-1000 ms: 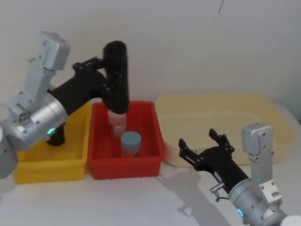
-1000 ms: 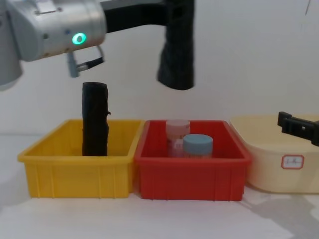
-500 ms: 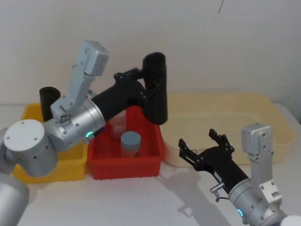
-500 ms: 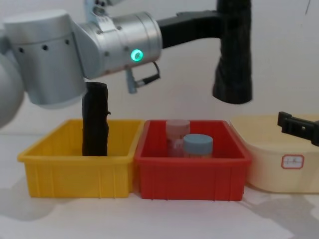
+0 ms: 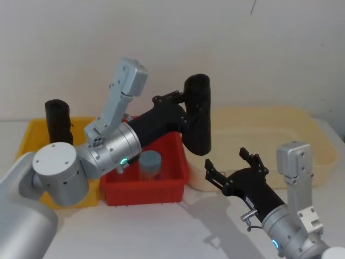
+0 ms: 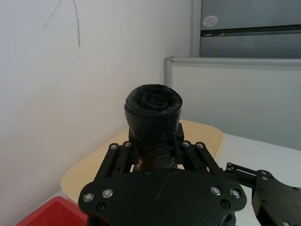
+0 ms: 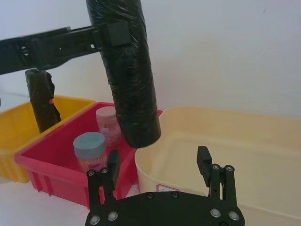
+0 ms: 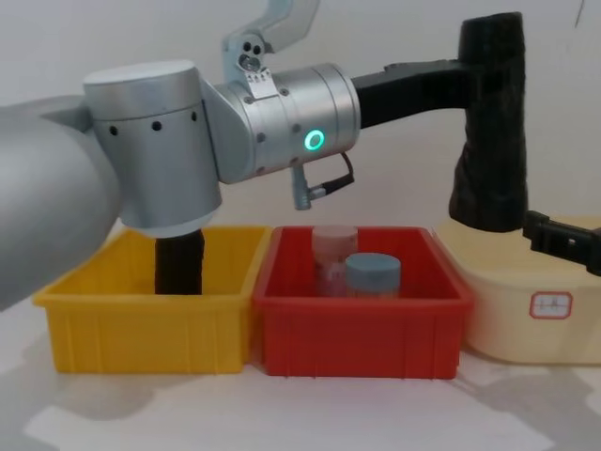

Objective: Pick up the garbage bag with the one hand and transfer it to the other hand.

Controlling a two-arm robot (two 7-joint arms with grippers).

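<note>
The left gripper point(image 5: 191, 110) is closed on the bag point(image 5: 198, 127), with its two fingers pressing the upper half from both sides, so the bag hangs nearly upright in the air with its wider end down; a second ago this same grip was above the back of the red bin point(image 5: 145, 191), and since then the arm has carried it to the right, so that it is now over the near left corner of the tub point(image 5: 280, 116); the right gripper point(image 5: 226, 158) has not moved in this time, and it waits low in front of the tub with its fingers spread open and empty; from this I judge that the pick-up is done and the carry is almost finished, and what is left is to bring the bag and the open fingers together, close the right one, then release the left. Each view adds something: the right wrist view shows the bag point(image 7: 134, 94) with its lower end above and a little beyond the right gripper point(image 7: 158, 157), not yet between the fingers; the chest view shows the bag point(image 8: 490, 132) with that end at almost the same height as one of the right fingers point(image 8: 556, 241), which the head view does not make clear, though the depth between them I cannot tell; the left wrist view shows the rolled top of the bag point(image 6: 153, 106) standing out of the left gripper point(image 6: 155, 149), with the right gripper point(image 6: 263, 188) farther off; the thin roll point(image 5: 56, 118) stands in the yellow bin point(image 5: 29, 137), well apart from all this.
</note>
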